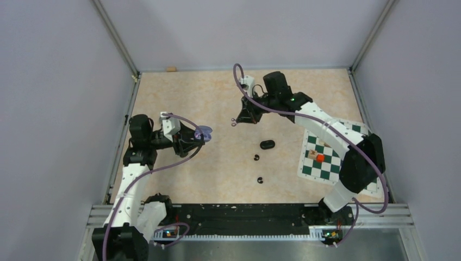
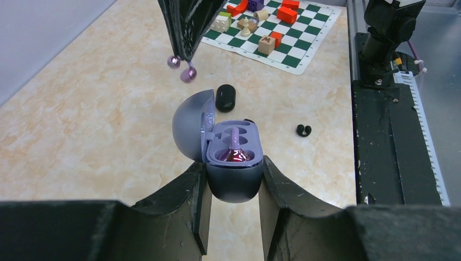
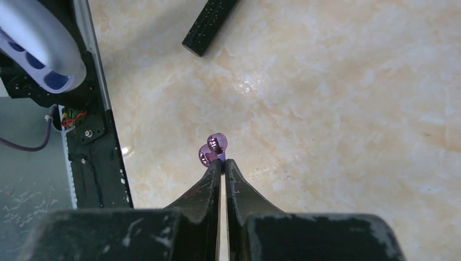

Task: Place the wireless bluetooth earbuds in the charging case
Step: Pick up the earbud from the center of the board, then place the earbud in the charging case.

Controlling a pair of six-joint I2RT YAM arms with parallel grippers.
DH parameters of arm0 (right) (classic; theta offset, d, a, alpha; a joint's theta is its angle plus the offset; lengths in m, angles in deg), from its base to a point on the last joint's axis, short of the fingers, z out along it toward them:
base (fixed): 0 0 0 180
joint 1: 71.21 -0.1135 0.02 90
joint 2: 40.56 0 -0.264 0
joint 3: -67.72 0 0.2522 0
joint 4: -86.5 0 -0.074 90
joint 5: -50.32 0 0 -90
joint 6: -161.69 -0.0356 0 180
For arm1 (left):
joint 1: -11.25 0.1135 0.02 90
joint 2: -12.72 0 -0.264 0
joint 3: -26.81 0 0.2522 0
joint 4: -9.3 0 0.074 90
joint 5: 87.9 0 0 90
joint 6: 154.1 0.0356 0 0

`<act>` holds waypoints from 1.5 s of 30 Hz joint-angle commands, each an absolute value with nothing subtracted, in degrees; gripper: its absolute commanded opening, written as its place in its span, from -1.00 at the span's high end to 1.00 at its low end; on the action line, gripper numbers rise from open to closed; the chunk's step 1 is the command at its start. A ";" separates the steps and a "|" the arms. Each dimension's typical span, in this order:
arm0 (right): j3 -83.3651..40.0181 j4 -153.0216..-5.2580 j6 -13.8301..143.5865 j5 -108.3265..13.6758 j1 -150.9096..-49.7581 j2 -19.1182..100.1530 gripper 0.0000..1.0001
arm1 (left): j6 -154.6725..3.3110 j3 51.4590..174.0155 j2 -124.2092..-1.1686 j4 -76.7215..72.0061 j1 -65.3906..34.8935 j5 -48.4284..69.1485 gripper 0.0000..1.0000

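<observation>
My left gripper (image 2: 234, 176) is shut on the base of a pale purple charging case (image 2: 235, 185), held off the table with its lid (image 2: 189, 124) swung open. One purple earbud (image 2: 235, 153) sits in a socket of the case. My right gripper (image 3: 222, 163) is shut on a second purple earbud (image 3: 213, 149), which sticks out past its tips. In the top view it hangs (image 1: 235, 122) to the right of and apart from the held case (image 1: 203, 132). Two black earbuds (image 1: 256, 157) (image 1: 260, 180) lie on the table near a closed black case (image 1: 267, 144).
A green-and-white chessboard mat (image 1: 318, 169) with coloured blocks (image 2: 269, 42) lies at the right. A metal rail (image 1: 244, 212) runs along the near edge. Grey walls enclose the table on three sides.
</observation>
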State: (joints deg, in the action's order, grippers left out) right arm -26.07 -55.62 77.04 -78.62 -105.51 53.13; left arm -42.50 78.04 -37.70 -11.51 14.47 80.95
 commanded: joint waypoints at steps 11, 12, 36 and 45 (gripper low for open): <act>-38.44 -53.74 85.69 -77.78 -105.58 45.12 1.00 | -44.02 77.82 -37.64 -8.43 13.97 82.29 1.00; -38.49 -53.69 86.42 -77.45 -106.02 44.86 1.00 | -44.17 77.77 -37.62 -8.24 13.96 82.29 1.00; -27.62 -54.00 102.07 -58.19 -126.30 38.19 1.00 | -46.39 77.02 -38.08 -5.52 13.60 81.37 1.00; -28.31 -53.74 102.21 -51.47 -131.09 40.50 1.00 | -46.38 76.69 -38.26 -5.43 13.56 81.33 1.00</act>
State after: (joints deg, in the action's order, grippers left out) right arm -27.40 -51.40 101.71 -55.32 -129.31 40.91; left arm -46.04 76.88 -38.09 -7.79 13.78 80.71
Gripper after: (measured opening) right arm 0.009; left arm 0.376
